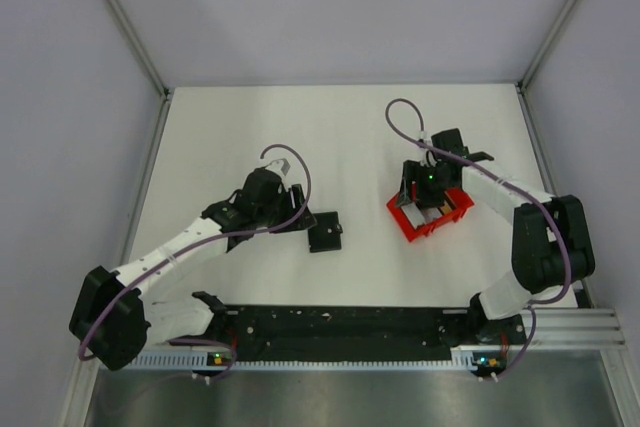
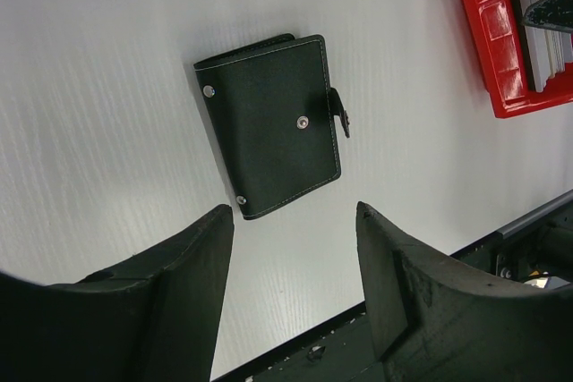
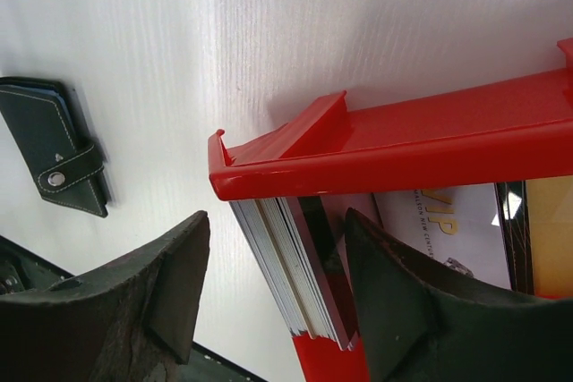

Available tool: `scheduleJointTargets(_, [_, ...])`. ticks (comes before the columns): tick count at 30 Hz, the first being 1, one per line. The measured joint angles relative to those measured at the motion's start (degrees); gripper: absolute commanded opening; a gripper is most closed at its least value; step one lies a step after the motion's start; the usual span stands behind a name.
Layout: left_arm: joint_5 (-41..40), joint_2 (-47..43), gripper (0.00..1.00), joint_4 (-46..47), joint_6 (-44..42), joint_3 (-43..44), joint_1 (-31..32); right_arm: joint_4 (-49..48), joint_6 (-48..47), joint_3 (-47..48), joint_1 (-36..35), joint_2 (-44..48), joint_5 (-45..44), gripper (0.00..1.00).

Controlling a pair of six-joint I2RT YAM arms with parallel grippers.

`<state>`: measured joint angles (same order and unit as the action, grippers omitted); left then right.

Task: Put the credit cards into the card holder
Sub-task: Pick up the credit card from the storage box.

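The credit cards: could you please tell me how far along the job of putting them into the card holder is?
Done: nothing yet; the card holder lies shut on the table. In hand: the right gripper is open, with the credit cards stacked in the red tray between its fingers; the left gripper hangs open by the holder. Left: open the holder and move every card in.

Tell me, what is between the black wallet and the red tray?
Nothing, just bare white table lies between the card holder and the red tray. The top view shows the gap best, and the left wrist view shows it too.
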<state>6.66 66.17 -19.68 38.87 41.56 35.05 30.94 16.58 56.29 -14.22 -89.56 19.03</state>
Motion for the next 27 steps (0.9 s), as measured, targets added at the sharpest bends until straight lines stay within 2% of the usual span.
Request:
scheduleJointTargets(5, [0.02, 0.00, 0.61, 0.04, 0.00, 0.00, 0.00, 0.09, -0.02, 0.00, 0.00, 0.15, 0.52, 0.56])
scheduleJointTargets(16, [0.22, 0.11, 0.61, 0.13, 0.00, 0.00, 0.00, 0.52, -0.02, 0.00, 0.00, 2.60, 0.59, 0.54])
scheduleJointTargets(21, [0.26, 0.72, 0.61, 0.22, 0.00, 0.00, 0.00, 0.72, -0.13, 0.00, 0.00, 2.60, 0.52, 0.42])
scheduleJointTargets(23, [0.33, 0.87, 0.61, 0.28, 0.00, 0.00, 0.00, 0.90, -0.15, 0.00, 0.00, 2.60, 0.48, 0.32])
scheduleJointTargets(27, [0.44, 0.90, 0.61, 0.42, 0.00, 0.00, 0.00, 1.46, -0.48, 0.00, 0.00, 2.60, 0.42, 0.31])
